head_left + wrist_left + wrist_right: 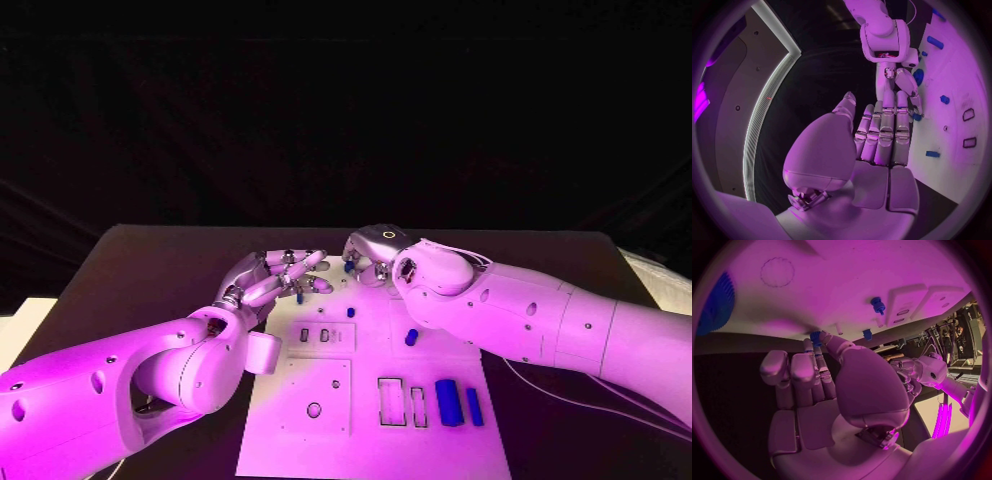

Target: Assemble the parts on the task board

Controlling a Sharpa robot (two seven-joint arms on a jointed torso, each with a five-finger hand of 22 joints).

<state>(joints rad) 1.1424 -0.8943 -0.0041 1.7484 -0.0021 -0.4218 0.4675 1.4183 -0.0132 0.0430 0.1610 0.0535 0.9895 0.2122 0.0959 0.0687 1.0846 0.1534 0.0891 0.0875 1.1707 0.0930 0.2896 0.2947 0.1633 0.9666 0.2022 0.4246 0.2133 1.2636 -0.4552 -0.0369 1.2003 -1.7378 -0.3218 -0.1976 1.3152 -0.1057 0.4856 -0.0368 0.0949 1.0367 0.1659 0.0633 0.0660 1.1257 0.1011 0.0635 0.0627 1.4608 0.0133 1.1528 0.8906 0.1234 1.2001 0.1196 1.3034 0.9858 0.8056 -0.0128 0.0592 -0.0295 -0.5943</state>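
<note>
White rectangular task board [289,420] carries small blue cylinder parts [447,402]; right hand [372,255] pinches a small blue part [816,336], left hand [274,278] grip unclear.

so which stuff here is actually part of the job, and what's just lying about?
Job:
- task board
- blue parts on it, e.g. long cylinder, short peg
- small blue part at the right hand
- left hand, over the board's far end

Lying about:
- black table
- thin cable beside the board

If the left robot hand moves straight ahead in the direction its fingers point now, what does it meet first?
Most likely the right robot hand, which hangs just beyond the left robot hand fingertips over the far end of the task board. Depth is unclear; a small blue part lies close by.
</note>
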